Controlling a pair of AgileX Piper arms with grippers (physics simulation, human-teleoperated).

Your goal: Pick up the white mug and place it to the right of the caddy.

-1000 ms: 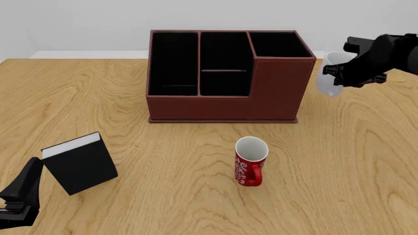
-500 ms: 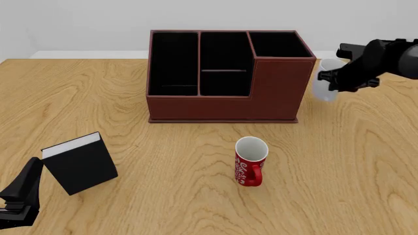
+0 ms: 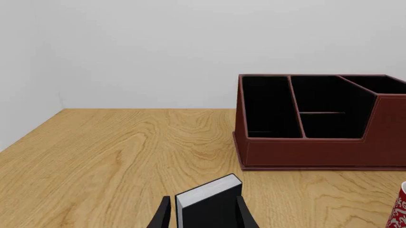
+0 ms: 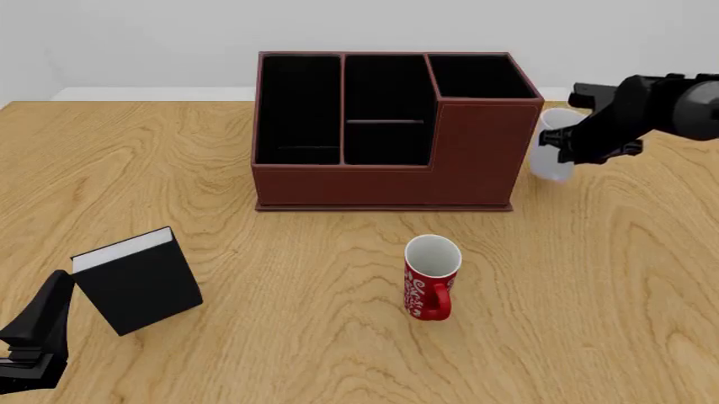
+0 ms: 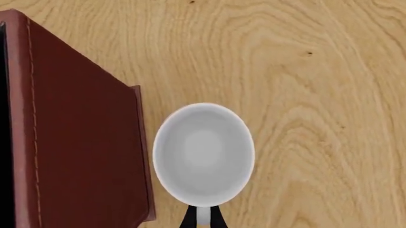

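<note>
White mug [image 4: 551, 156]: we find it just right of the caddy, upright with its mouth open upward, gripped by the handle.
Right gripper [image 4: 583, 140]: we see its fingers [image 5: 201, 217] pinched narrowly on the mug's handle.
Caddy [image 4: 388, 135]: we log it at the far middle of the table [image 4: 607, 278], reddish-brown with black-lined compartments.
Left gripper [image 3: 201, 219]: we see it low at the near left edge, jaws spread wide, the book beyond them.
Red mug [image 4: 432, 276]: we note it upright, in front of the caddy.
Black book [image 4: 137, 279]: we note it standing tilted, white pages uppermost.
</note>
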